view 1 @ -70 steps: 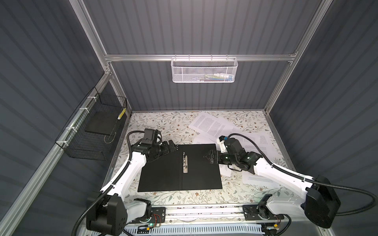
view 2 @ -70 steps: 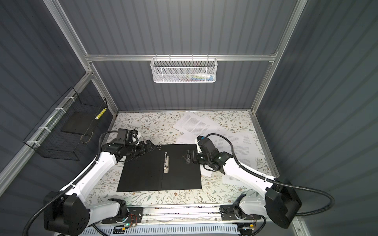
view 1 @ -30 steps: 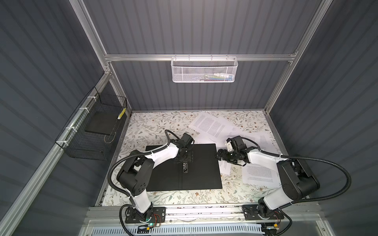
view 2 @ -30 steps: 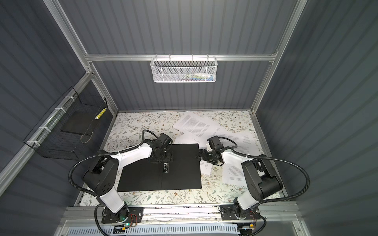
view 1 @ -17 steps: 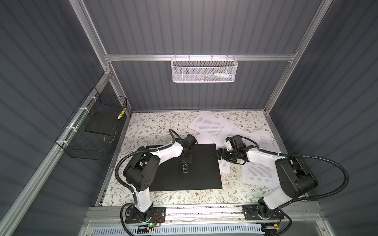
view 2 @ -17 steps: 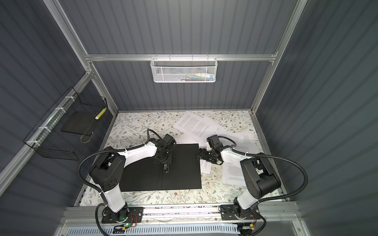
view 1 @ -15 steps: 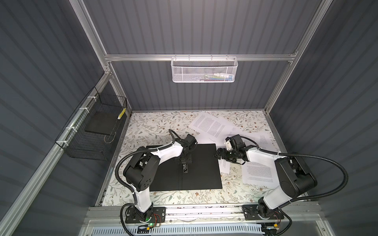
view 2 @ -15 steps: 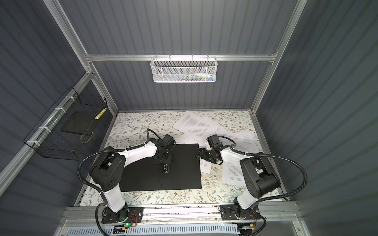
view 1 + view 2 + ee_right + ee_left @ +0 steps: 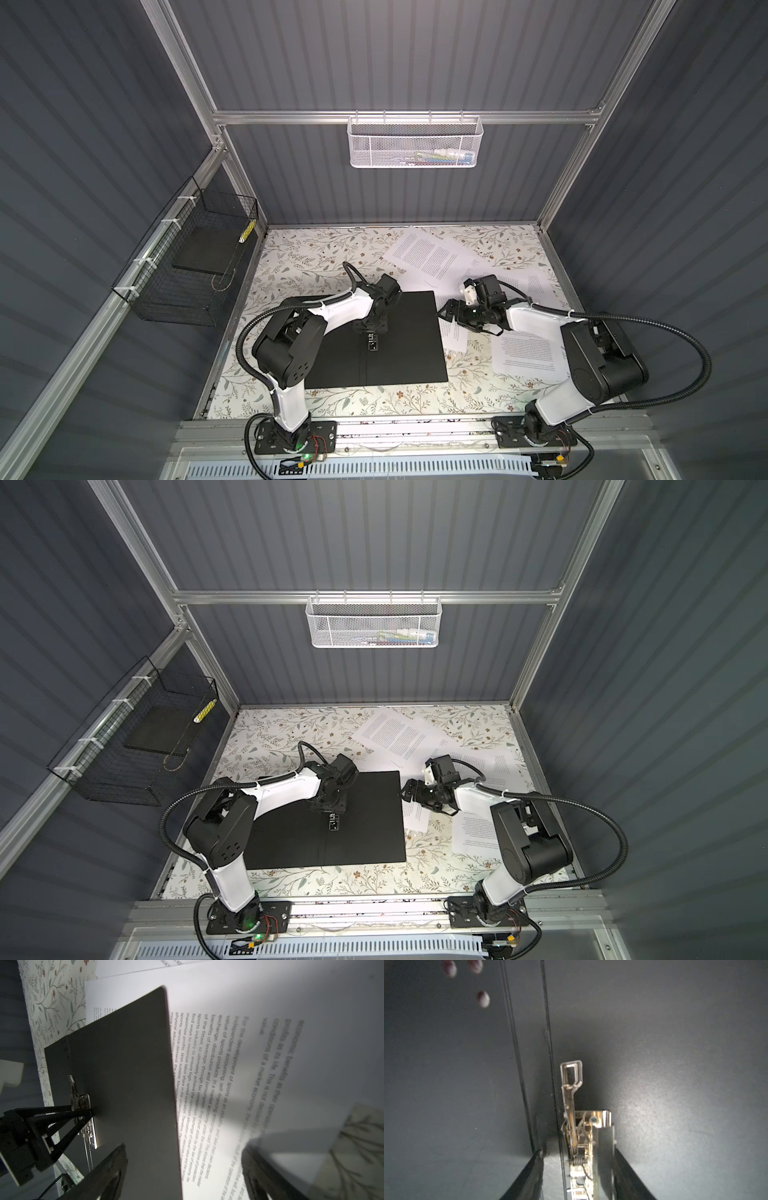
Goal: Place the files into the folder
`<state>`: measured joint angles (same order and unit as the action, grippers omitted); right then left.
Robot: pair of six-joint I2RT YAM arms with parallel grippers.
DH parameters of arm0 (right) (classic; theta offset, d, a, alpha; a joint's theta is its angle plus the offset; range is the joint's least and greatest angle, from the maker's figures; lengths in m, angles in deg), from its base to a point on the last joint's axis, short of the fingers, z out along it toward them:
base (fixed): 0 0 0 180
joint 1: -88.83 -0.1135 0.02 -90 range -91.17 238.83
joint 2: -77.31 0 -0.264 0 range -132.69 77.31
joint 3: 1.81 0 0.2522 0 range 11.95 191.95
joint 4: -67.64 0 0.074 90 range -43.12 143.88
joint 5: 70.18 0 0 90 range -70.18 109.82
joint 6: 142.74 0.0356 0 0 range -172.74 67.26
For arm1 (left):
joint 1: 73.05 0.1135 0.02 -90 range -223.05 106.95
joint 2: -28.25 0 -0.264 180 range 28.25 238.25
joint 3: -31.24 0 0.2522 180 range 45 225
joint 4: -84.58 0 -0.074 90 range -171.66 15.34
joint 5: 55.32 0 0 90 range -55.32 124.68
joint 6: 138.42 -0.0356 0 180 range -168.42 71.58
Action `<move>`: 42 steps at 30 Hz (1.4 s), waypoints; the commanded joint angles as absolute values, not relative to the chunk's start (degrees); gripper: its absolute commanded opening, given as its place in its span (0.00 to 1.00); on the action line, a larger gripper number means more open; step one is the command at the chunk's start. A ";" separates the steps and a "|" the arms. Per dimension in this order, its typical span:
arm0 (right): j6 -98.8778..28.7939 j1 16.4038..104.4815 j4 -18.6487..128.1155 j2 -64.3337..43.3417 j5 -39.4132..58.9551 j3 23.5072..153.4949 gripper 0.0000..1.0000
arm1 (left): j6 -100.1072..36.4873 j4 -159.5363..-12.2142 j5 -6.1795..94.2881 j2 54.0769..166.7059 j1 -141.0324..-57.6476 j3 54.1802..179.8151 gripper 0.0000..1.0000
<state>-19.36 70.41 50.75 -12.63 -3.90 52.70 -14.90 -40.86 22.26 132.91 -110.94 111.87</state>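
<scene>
Folder (image 9: 399, 345): found open and flat on the bench (image 9: 299, 257), black inside up, at the middle toward the near edge. This is confirmed in both top views.

Left pincer (image 9: 371, 328): set down on the folder's spine, in its far half. In the left wrist view the jaws are seen on either side of the metal clip (image 9: 571, 1093). The clip is not pinched.

Files (image 9: 432, 257): spread loose on the bench, far of and right of the folder. All those seen lie outside it. One sheet (image 9: 455, 338) is partly covered by the folder's right edge.

Right pincer (image 9: 449, 313): held over that right edge, near the folder's far right corner, jaws spread wide and empty. In the right wrist view one finger (image 9: 112, 1167) is seen over the folder's black inside and the other over the printed sheet.
</scene>
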 commanded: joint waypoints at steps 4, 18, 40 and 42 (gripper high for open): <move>-12.93 73.76 49.10 -8.37 -5.13 43.25 0.86 | -19.70 -38.58 19.19 134.90 -105.82 111.07 0.54; -19.15 77.00 43.22 5.92 -1.34 46.42 0.99 | -19.90 -36.49 24.43 127.31 -109.57 120.77 0.75; -31.07 82.67 31.94 -19.91 4.24 67.67 0.95 | -10.23 -52.65 46.62 149.11 -120.29 134.80 0.80; -30.69 82.59 30.17 -20.74 2.34 68.17 0.94 | -10.26 -53.18 46.92 150.35 -120.27 134.73 0.80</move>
<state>-30.28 82.52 33.72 -19.36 4.93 66.65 -11.05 -52.66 44.75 148.17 -119.90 133.55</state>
